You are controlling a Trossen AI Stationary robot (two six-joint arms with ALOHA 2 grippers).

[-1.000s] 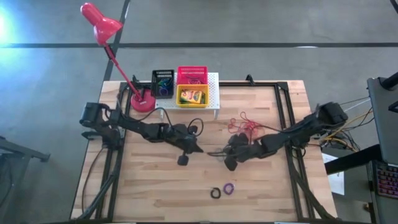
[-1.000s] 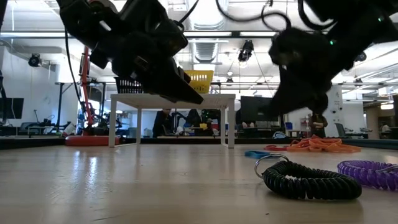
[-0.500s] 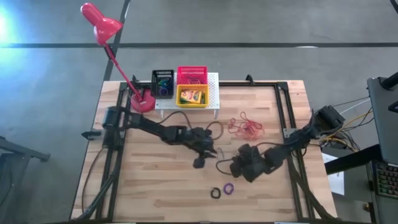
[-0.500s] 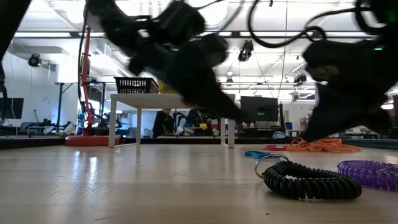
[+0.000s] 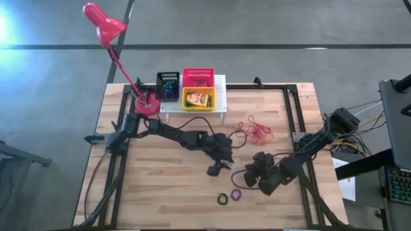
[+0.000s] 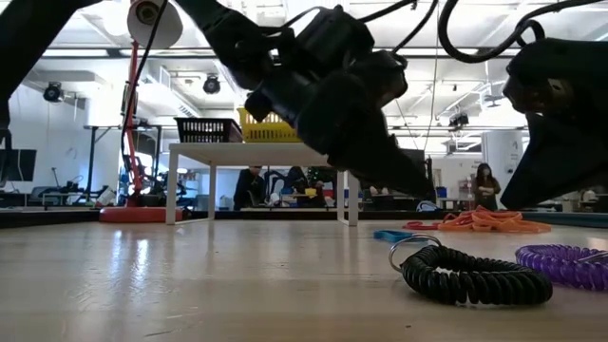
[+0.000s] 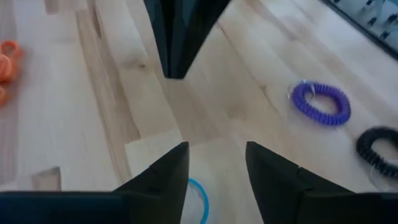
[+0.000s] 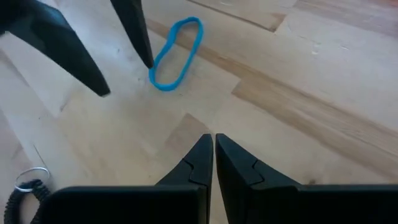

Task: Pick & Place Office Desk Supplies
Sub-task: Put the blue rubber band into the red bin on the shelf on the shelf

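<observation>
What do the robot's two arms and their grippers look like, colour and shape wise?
Both arms are dark, near black, jointed in segments, with thin black cables looping alongside them. The left gripper has two flat, dark fingers tapering forward; the right gripper has two dark fingers narrowing to pointed tips, with small notches on the inner edges. No markings show.
</observation>
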